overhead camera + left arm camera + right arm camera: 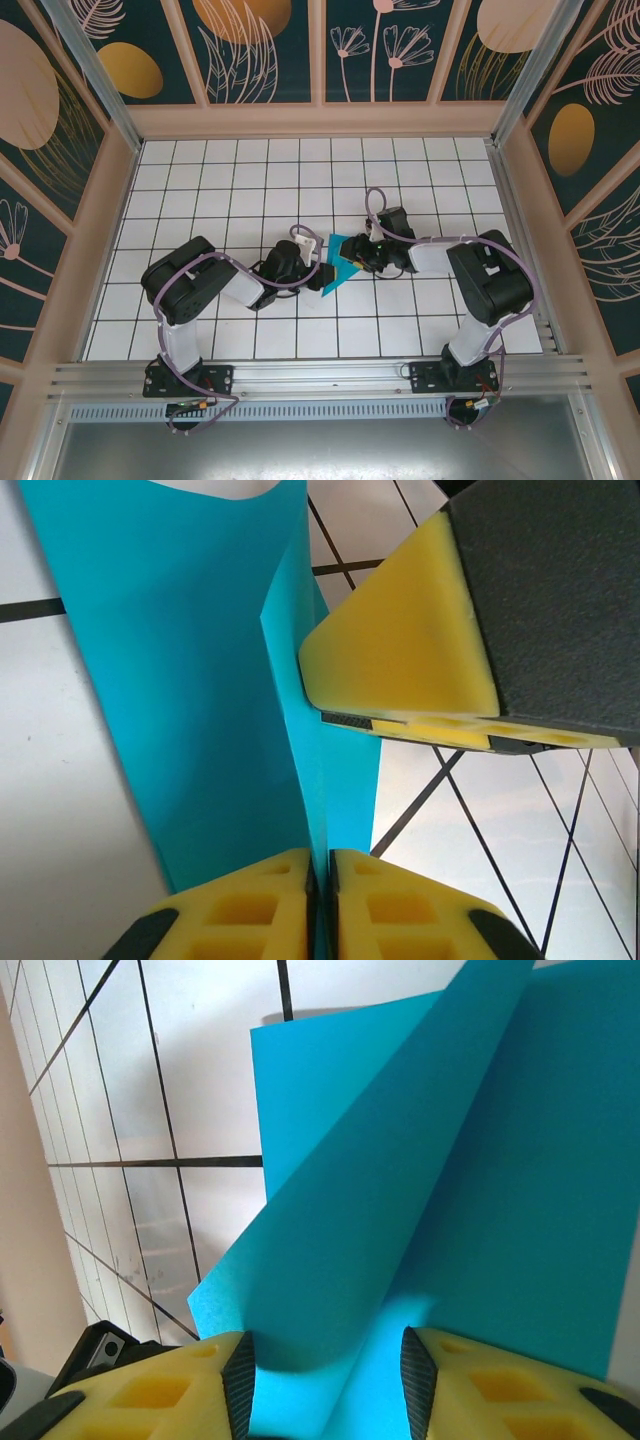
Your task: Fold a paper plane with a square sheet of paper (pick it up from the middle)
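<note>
Overhead, middle of the tiled table (200,180): two black arms met tip to tip over the white grid. The left gripper (316,266) came in from the left and the right gripper (354,250) from the right.
Paper, overhead: the square sheet of paper (340,274), teal-blue and partly folded, showed as a small pointed shape just below centre, between the two grippers and touching both.
Left wrist, lower edge of frame: the left gripper's two yellow pads (250,910) were clenched on the sheet's edge, which rose out of the seam between them.
Left wrist, upper half: the paper stood as a tall teal panel with a second layer to its right. The right gripper's yellow pad (400,650) touched that layer from the upper right.
Right wrist, lower edge of frame: the right gripper's fingers (500,1380) were parted, and a soft fold of the sheet passed through the gap without being pinched flat.
Right wrist, centre and right: two teal layers fanned upward with an uncreased bend between them; grid tiles lay at the left.
Step in hand, a judgement: a fold seemed under way, not yet creased.
Doing it well: the left pinch would likely best serve as a firm anchor. The layers' edges should line up before pressing, and the right fingers should close slowly so the thin paper would not buckle or tear.
Containers: no tray, box or bin was to be seen; the sheet sat in nothing but the grippers.
</note>
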